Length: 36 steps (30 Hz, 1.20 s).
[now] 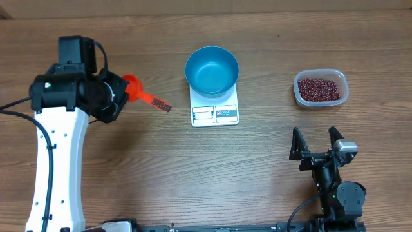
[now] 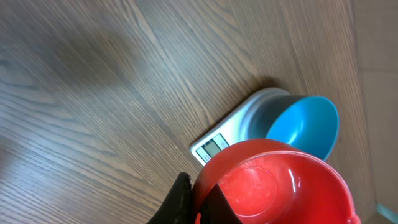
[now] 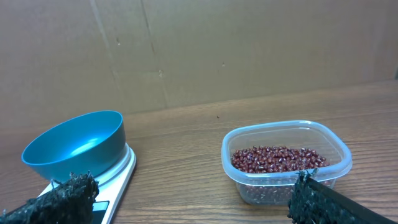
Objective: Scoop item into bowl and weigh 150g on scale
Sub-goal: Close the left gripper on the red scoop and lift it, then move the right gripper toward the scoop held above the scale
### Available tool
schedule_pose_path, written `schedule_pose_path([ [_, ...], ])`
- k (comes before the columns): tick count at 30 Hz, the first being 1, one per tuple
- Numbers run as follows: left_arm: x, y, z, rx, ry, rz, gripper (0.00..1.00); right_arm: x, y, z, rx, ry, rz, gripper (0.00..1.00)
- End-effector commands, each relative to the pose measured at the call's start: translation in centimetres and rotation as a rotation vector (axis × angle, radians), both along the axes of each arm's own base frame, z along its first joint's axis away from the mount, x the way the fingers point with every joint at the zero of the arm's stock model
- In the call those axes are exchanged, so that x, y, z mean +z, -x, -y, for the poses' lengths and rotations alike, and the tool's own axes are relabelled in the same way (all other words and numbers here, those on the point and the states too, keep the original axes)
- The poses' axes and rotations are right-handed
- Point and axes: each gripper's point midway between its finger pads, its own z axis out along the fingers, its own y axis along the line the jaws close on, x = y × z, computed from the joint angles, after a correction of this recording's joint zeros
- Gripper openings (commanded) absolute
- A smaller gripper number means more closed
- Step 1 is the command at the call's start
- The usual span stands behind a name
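Overhead: the bowl point(image 1: 212, 69) sits mouth-up on the far end of the scale point(image 1: 215, 111); its long axis runs near-to-far, display edge nearest the arms; the beans point(image 1: 318, 89) fill a clear tub point(image 1: 344, 82) well to its right. Left wrist: my left claw point(image 2: 196, 211) is clamped on a red scoop point(image 2: 280, 186), which part-hides the bowl. Right wrist: my right claw point(image 3: 189, 205) stands wide apart, empty, facing the tub.
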Motion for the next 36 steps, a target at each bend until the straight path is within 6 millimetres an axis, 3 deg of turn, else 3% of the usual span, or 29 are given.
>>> schedule_pose_path([
  [1, 0.8, -0.1, 1.2, -0.013, 0.020, 0.029, 0.04, -0.2, 0.0, -0.1, 0.005, 0.003, 0.005, 1.00],
  [7, 1.2, -0.9, 2.5, -0.040, 0.024, 0.068, 0.04, -0.1, 0.0, -0.4, 0.017, -0.001, 0.008, 1.00],
  [14, 1.1, -0.6, 2.5, -0.044, 0.019, 0.059, 0.04, 0.4, 0.6, -3.5, 0.202, -0.011, 0.024, 1.00],
  [20, 1.1, -0.7, 2.1, -0.032, -0.004, 0.062, 0.04, 0.6, 1.1, -4.7, 0.276, -0.156, -0.003, 1.00],
  [27, 1.1, -0.8, 1.8, -0.024, -0.022, 0.062, 0.04, 3.2, 3.0, -7.7, 0.474, -0.268, -0.014, 1.00],
  [36, 1.0, -0.8, 1.8, -0.024, -0.022, 0.061, 0.04, 5.1, 5.6, -9.0, 0.546, -0.345, -0.163, 1.00],
])
